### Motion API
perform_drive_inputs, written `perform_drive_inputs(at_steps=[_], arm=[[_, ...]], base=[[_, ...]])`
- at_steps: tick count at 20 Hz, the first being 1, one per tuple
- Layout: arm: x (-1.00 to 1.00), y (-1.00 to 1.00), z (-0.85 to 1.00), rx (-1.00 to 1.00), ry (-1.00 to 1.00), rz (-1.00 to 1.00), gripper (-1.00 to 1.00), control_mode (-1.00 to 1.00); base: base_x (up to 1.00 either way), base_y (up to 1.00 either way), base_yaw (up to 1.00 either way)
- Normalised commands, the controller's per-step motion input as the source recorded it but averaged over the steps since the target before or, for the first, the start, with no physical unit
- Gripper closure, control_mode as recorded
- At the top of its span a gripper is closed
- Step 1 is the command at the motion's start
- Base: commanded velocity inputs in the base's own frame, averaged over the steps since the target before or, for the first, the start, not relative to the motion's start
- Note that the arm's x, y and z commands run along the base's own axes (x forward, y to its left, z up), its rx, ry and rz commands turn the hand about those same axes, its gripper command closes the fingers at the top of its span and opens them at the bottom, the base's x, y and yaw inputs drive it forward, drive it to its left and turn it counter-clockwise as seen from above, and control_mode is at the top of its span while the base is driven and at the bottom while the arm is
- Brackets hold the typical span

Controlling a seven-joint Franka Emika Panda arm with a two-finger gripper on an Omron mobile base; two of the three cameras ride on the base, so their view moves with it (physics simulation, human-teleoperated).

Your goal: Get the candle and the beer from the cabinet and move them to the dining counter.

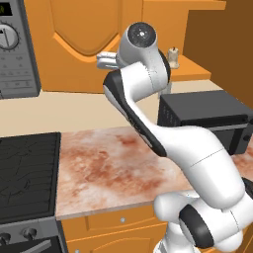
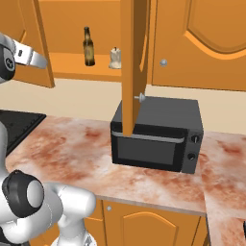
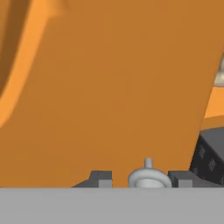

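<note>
Orange cabinet door (image 2: 133, 62) stands before microwave (image 2: 156, 134).

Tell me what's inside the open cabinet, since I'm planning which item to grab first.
On the cabinet shelf stand the beer and, right of it, the candle, apart. The swung-out door covers the shelf's right end, so anything there is hidden.

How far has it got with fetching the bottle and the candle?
One cabinet door already stands open. In the hand view the pincer has its tips either side of a round knob. The beer and candle are on the cabinet shelf, both yet to be carried over.
</note>
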Motion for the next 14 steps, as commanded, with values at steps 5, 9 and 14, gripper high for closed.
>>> perform_drive_inputs(at_steps=[5, 9, 14], arm=[[-0.48, 0.58, 0.08, 0.00, 0.00, 0.00, 1.00, -1.00], [-0.48, 0.65, 0.05, 0.00, 0.00, 0.00, 1.00, -1.00], [-0.48, 0.65, 0.05, 0.00, 0.00, 0.00, 1.00, -1.00]], base=[[0.00, 0.00, 0.00], [0.00, 0.00, 0.00], [0.00, 0.00, 0.00]])
